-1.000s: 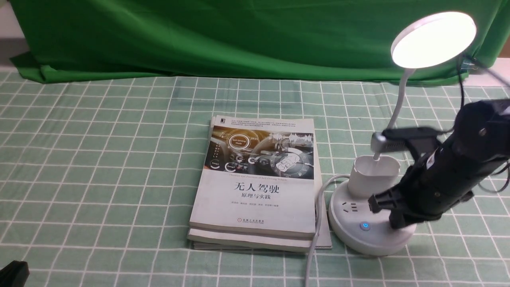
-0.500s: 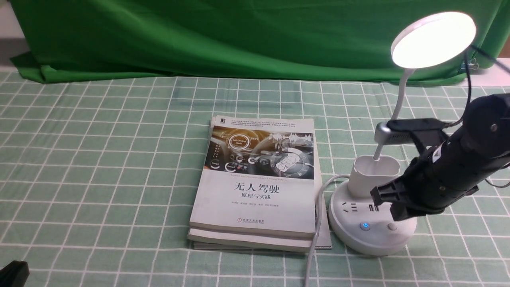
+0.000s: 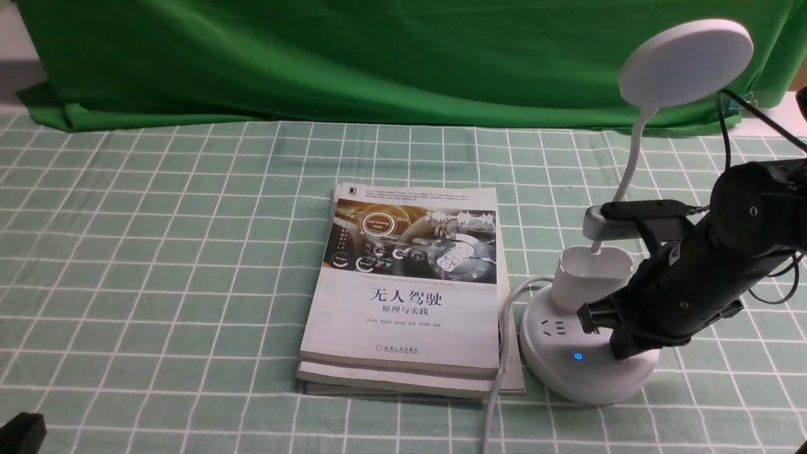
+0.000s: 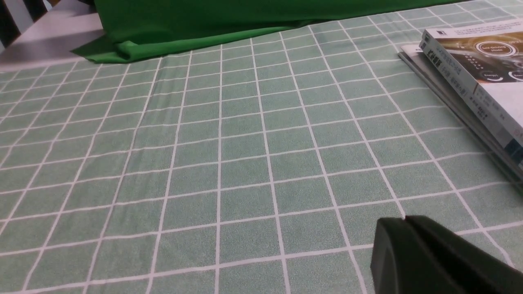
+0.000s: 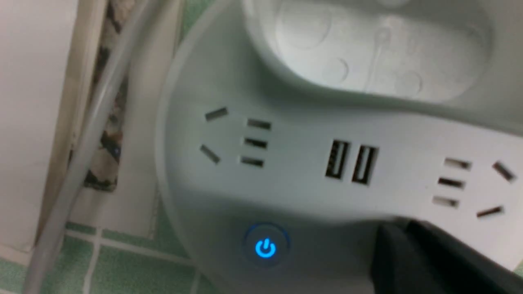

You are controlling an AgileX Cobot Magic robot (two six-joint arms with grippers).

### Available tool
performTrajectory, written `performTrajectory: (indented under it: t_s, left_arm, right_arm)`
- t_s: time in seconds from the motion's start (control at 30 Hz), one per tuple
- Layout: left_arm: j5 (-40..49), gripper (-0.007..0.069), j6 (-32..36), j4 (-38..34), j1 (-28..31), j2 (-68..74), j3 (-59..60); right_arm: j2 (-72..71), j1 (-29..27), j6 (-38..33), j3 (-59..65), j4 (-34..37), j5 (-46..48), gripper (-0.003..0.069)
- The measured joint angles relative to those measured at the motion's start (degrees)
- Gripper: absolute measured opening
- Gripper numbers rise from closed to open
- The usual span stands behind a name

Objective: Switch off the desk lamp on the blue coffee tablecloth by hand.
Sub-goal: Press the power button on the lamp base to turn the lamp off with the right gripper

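Note:
The white desk lamp stands at the right on the blue coffee tablecloth (image 3: 157, 252). Its disc head (image 3: 686, 63) is dark. Its round base (image 3: 555, 378) shows a glowing blue power button (image 3: 578, 357); the second button is hidden under my right gripper (image 3: 621, 354). That gripper is shut, and its tip rests on the base right of the blue button and below the cup holder (image 3: 589, 277). In the right wrist view the shut tip (image 5: 402, 226) touches the base (image 5: 294, 179) beside the blue button (image 5: 265, 248). My left gripper (image 4: 404, 220) is shut and empty, low over the cloth (image 4: 204, 143).
A stack of books (image 3: 410, 290) lies left of the lamp base, also in the left wrist view (image 4: 470, 69). A white cable (image 3: 501, 366) runs from the base to the front edge. A dark green backdrop cloth (image 3: 315, 57) hangs behind.
The lamp head was lit and is now dark. My right gripper rose half a second ago, uncovering the second button, then came down onto it again.

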Motion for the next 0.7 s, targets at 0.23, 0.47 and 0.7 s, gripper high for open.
performTrajectory:
  t_s: [0.23, 0.47, 0.7]
  left_arm:
    - [0.0, 0.0, 0.0, 0.0, 0.0, 0.0, 0.0]
    - [0.0, 0.0, 0.0, 0.0, 0.0, 0.0, 0.0]
    - [0.0, 0.0, 0.0, 0.0, 0.0, 0.0, 0.0]
  right_arm:
    - [-2.1, 0.0, -0.4, 0.2, 0.0, 0.1, 0.0035]
    - [-4.1, 0.0, -0.5, 0.4, 0.0, 0.9, 0.0035]
    - [-1.8, 1.2, -0.6, 0.4, 0.0, 0.4, 0.0035]
